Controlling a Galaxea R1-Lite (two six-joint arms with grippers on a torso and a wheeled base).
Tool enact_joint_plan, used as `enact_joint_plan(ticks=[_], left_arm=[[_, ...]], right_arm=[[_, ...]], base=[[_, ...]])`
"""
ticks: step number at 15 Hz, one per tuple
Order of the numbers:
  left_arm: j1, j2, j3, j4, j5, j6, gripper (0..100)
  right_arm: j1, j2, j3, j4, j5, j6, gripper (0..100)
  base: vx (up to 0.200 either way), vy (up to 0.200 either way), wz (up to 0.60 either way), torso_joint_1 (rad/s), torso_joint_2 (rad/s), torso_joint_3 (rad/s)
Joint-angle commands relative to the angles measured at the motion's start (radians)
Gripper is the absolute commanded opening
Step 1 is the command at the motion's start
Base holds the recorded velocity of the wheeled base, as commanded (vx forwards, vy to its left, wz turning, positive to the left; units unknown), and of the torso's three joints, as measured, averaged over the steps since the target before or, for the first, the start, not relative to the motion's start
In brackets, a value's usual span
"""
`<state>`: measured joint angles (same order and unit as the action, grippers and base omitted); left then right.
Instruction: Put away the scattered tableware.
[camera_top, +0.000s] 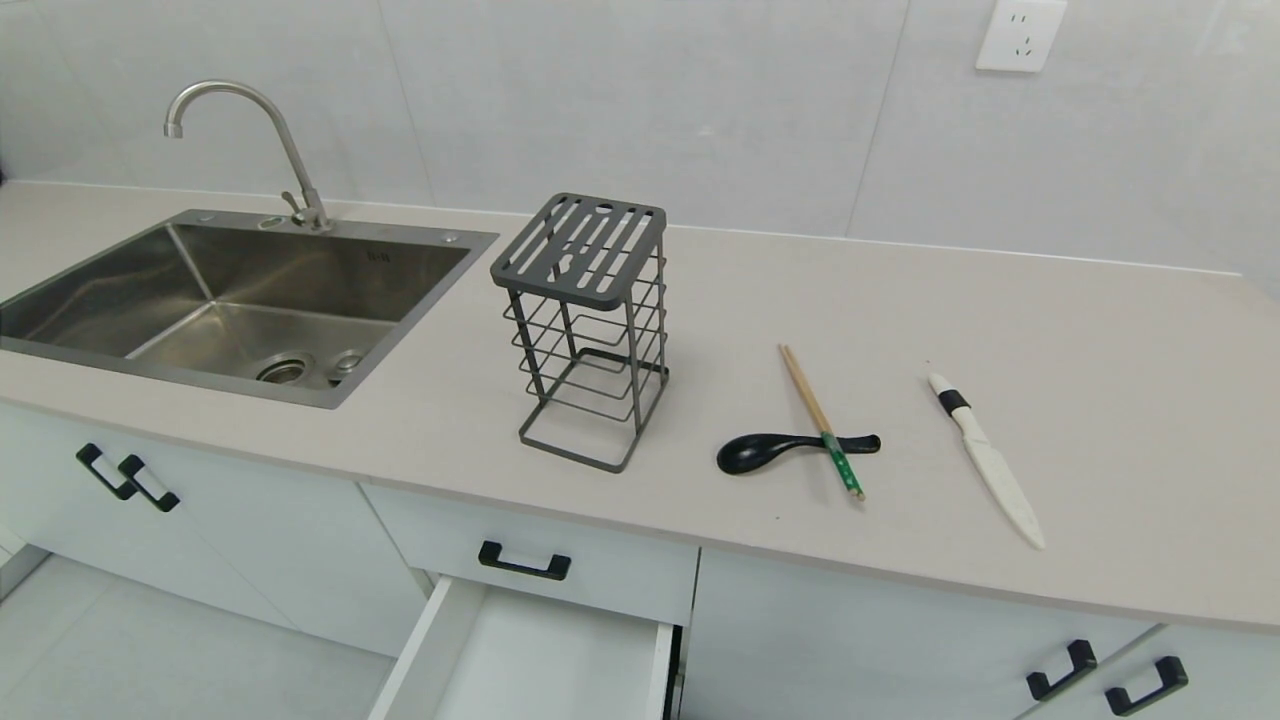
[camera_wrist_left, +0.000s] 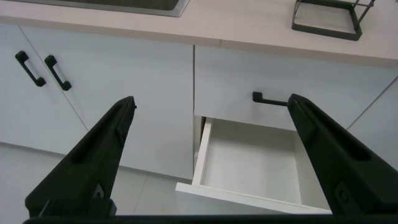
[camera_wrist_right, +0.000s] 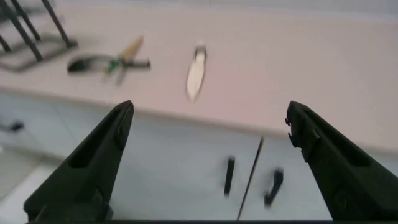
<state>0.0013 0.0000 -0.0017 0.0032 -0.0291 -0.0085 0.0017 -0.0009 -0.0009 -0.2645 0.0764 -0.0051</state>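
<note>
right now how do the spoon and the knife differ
The spoon is black; the knife is white with a black band. The chopsticks lie across the spoon's handle; nothing touches the knife. The spoon has a rounded bowl; the knife tapers to a point. Both lie flat on the counter, right of the rack.

No text, number or sign can be read. A small dark mark on the back inner wall of the stainless steel sink (camera_top: 378, 257), at the left of the head view, is too small to make out.
</note>
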Motion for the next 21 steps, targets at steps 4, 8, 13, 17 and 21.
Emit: enact_joint_plan(ticks=[4, 8, 13, 17, 21], left_arm=[[0.0, 0.002, 0.0, 0.0, 0.0, -0.001, 100], [0.0, 0.002, 0.0, 0.0, 0.0, -0.001, 100], [0.0, 0.002, 0.0, 0.0, 0.0, -0.001, 100], [0.0, 0.002, 0.0, 0.0, 0.0, -0.001, 100], [0.0, 0.002, 0.0, 0.0, 0.0, -0.001, 100]], right_arm=[[0.04, 0.24, -0.295, 0.122, 0.233, -0.01, 100], [0.179, 0.567, -0.482, 0.117, 0.247, -0.029, 100], [0.244, 0.826, -0.519, 0.057, 0.247, -0.078, 100], [0.322, 0.96, -0.604, 0.008, 0.243, -0.081, 100], [0.322, 0.97, -0.596, 0.013, 0.243, -0.081, 100]], base=[[0.0, 0.0, 0.0, 0.0, 0.0, 0.0], [0.0, 0.0, 0.0, 0.0, 0.0, 0.0], [0.0, 0.0, 0.0, 0.0, 0.0, 0.0], [0.0, 0.0, 0.0, 0.0, 0.0, 0.0], [0.0, 0.0, 0.0, 0.0, 0.0, 0.0]])
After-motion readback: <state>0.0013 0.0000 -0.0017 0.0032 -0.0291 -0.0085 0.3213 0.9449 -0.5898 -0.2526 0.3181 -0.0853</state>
